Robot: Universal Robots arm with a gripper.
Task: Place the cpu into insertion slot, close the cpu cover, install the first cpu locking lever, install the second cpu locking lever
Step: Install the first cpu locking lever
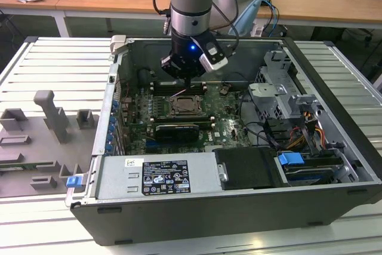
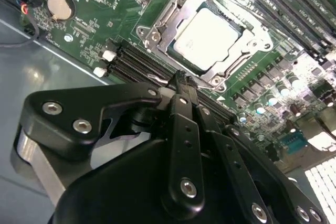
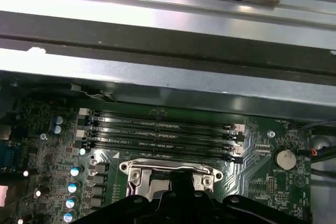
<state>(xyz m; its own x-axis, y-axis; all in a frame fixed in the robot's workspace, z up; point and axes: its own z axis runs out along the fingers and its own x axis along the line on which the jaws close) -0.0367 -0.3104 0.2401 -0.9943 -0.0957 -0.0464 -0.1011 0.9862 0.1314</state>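
Black gripper (image 2: pixel 181 85) fingers pressed together, holding nothing, tips just beside silver cover frame (image 2: pixel 157 27) edge; pale silver-grey square cpu (image 2: pixel 207 31) seated in socket beyond, black memory slots (image 3: pixel 157 135) near.

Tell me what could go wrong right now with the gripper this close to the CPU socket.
The gripper sits just beside the cpu cover, which lies over the seated cpu. A slight drift could scrape the chip's face or catch the frame's edge. The memory slots run right alongside, so a sideways slip might knock their latches. In the exterior view the arm's cable loops near the case wall and could snag.
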